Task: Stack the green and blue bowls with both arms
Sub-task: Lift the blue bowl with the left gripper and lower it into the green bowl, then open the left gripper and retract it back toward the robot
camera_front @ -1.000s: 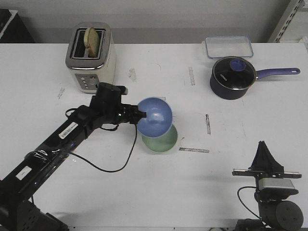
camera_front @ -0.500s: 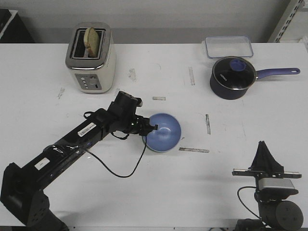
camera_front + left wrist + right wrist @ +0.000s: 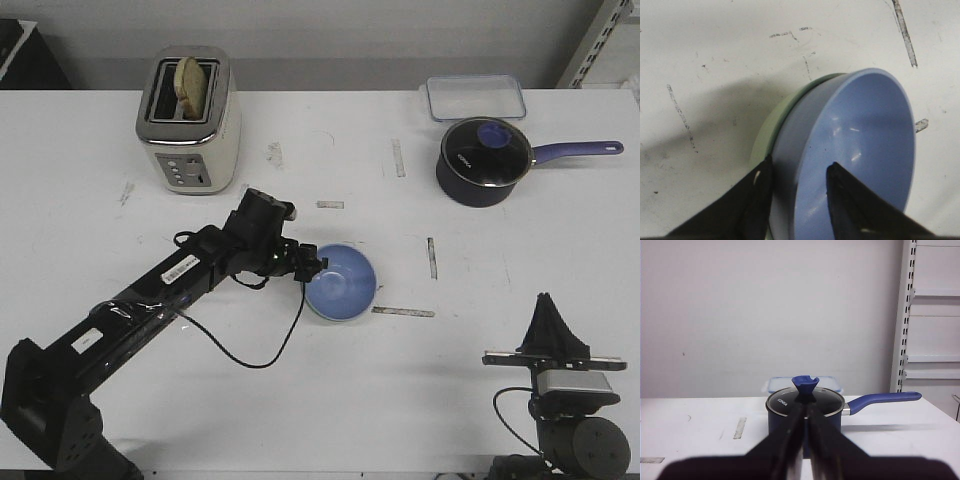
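Note:
The blue bowl sits nested in the green bowl at the table's middle. In the front view the green bowl is almost wholly hidden under it. In the left wrist view only the green rim shows beside the blue bowl. My left gripper is at the blue bowl's left rim. Its fingers straddle the rim with a gap on each side, one outside and one inside, so it is open. My right gripper is shut and empty, parked at the front right, pointing at the far side.
A toaster with bread stands at the back left. A dark blue lidded saucepan with its handle to the right and a clear container are at the back right. Tape marks lie on the white table near the bowls.
My left arm carried the tilted blue bowl down and right onto the green bowl. It now sits level and nested, and the fingers have loosened from its rim. The right arm has not moved.

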Controlling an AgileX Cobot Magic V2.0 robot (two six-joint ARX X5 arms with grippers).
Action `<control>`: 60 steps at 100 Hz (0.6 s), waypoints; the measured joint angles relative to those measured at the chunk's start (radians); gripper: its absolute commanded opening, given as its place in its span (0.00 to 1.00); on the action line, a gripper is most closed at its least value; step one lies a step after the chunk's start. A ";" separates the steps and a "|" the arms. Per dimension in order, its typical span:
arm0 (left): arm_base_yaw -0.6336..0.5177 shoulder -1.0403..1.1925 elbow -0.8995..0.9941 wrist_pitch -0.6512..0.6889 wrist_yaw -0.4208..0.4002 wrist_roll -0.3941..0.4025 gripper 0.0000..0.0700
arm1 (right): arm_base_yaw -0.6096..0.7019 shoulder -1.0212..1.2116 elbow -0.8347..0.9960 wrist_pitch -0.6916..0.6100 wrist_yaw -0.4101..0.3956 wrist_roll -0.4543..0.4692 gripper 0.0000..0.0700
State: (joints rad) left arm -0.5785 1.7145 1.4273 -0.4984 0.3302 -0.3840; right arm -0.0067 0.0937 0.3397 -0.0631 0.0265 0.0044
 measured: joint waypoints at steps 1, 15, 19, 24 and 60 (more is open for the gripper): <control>0.000 -0.001 0.000 0.000 0.000 0.000 0.31 | 0.000 0.000 0.000 0.000 0.000 0.000 0.00; 0.002 -0.040 0.000 0.000 0.000 0.008 0.38 | 0.000 0.000 0.000 0.000 0.000 0.000 0.00; 0.005 -0.054 0.000 0.000 0.001 0.013 0.41 | 0.000 0.000 0.000 0.000 0.000 0.000 0.00; 0.010 -0.071 0.000 0.000 0.001 0.023 0.41 | 0.000 0.000 0.000 0.000 0.000 0.000 0.00; 0.087 -0.192 -0.085 0.158 0.001 0.189 0.40 | 0.000 0.000 0.000 0.000 0.000 0.000 0.00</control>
State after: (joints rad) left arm -0.4911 1.5230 1.3422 -0.3408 0.3309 -0.1947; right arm -0.0063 0.0937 0.3397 -0.0631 0.0265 0.0044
